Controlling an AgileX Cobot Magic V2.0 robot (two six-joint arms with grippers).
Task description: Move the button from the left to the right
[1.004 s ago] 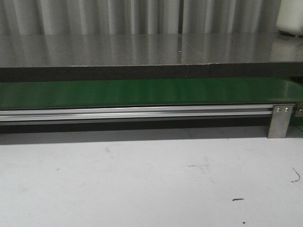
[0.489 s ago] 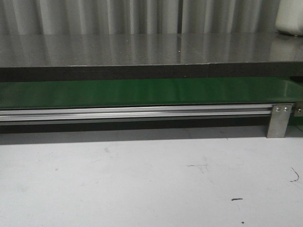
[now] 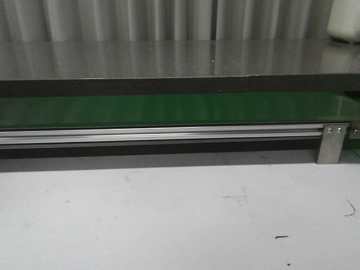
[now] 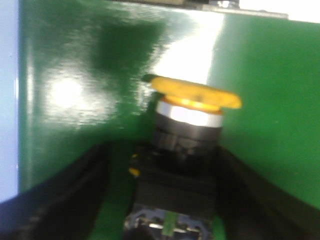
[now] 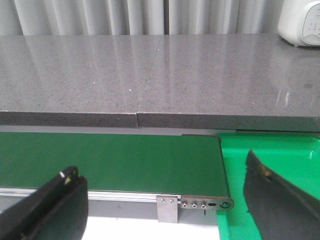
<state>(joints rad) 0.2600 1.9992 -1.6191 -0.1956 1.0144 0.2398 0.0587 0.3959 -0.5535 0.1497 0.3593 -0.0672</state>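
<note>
The button (image 4: pixel 192 107), with an orange-yellow mushroom cap on a black blocky body, lies on the green belt (image 4: pixel 270 75) in the left wrist view. My left gripper (image 4: pixel 165 200) straddles its body. One finger (image 4: pixel 65 200) stands off with a strip of belt showing, the other (image 4: pixel 260 200) is close to the body. The view is blurred. My right gripper (image 5: pixel 165 200) is open wide and empty above the belt's right end (image 5: pixel 110 160). Neither gripper nor the button shows in the front view.
The front view shows the belt (image 3: pixel 169 109), its aluminium rail (image 3: pixel 157 134) with a bracket (image 3: pixel 332 143), a dark stone counter (image 3: pixel 169 56) behind and a white table (image 3: pixel 169 219) in front. A bright green tray (image 5: pixel 270 150) lies past the belt's right end. A white appliance (image 5: pixel 300 20) stands on the counter.
</note>
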